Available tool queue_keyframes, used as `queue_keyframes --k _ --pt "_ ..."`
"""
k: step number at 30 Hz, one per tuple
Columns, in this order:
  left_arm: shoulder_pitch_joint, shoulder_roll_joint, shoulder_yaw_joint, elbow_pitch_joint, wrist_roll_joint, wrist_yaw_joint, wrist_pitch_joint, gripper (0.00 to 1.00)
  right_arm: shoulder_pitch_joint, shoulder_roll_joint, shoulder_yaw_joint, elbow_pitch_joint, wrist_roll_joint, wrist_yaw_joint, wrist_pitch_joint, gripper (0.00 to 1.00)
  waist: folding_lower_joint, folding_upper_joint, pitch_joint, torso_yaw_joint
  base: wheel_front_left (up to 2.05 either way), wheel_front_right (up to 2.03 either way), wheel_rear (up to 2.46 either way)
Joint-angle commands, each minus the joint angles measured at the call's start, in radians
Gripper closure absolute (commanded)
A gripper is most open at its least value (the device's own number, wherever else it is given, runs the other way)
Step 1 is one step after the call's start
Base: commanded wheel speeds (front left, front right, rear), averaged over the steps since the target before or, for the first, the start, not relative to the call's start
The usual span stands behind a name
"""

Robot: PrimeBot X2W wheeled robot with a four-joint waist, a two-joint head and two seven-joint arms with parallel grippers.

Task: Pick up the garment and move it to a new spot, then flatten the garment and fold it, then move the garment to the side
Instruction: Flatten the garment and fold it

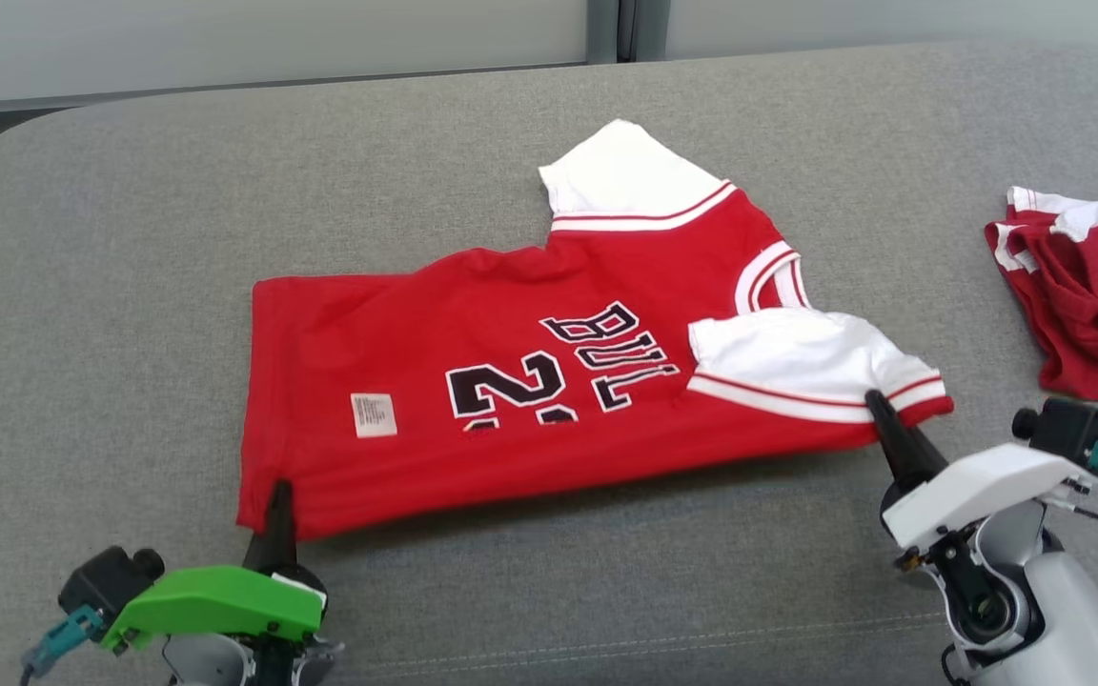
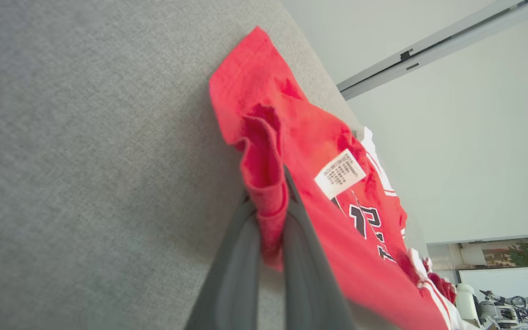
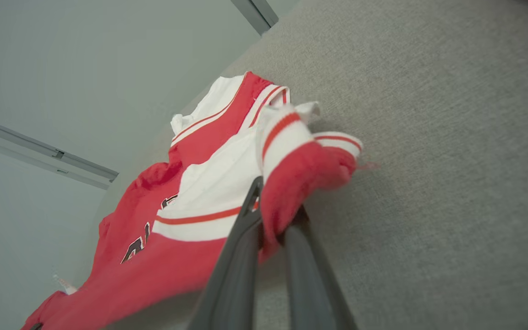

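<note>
A second, crumpled red-and-white garment (image 1: 1083,305) lies at the right edge of the grey upholstered surface (image 1: 111,267), well apart from the red jersey (image 1: 511,381). The jersey is spread sideways at the middle, collar to the right, with a white label (image 1: 374,415) near the hem. The left gripper (image 1: 278,494), under a green housing, is clamped on the jersey's near hem corner. The right gripper (image 1: 876,402), on a white wrist, pinches the near shoulder edge beside a white sleeve (image 1: 797,362) folded over the front. Both arms reach in low from the near edge.
</note>
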Motion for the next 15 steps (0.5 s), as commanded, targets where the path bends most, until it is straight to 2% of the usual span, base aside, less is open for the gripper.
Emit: queue_keyframes --k 1,15 --pt "0.029 0.001 0.005 0.01 -0.011 0.008 -0.009 1.0 0.035 0.003 -0.016 -0.004 -0.014 -0.001 -0.001 1.0 0.0 -0.0001 -0.005 0.0 0.0 0.0 0.0" --pt "0.069 0.01 -0.029 0.201 0.031 -0.001 -0.029 1.0 0.18 0.061 -0.029 0.015 -0.07 -0.001 0.002 1.0 0.0 -0.0001 -0.031 -0.021 0.0 0.0 0.0"
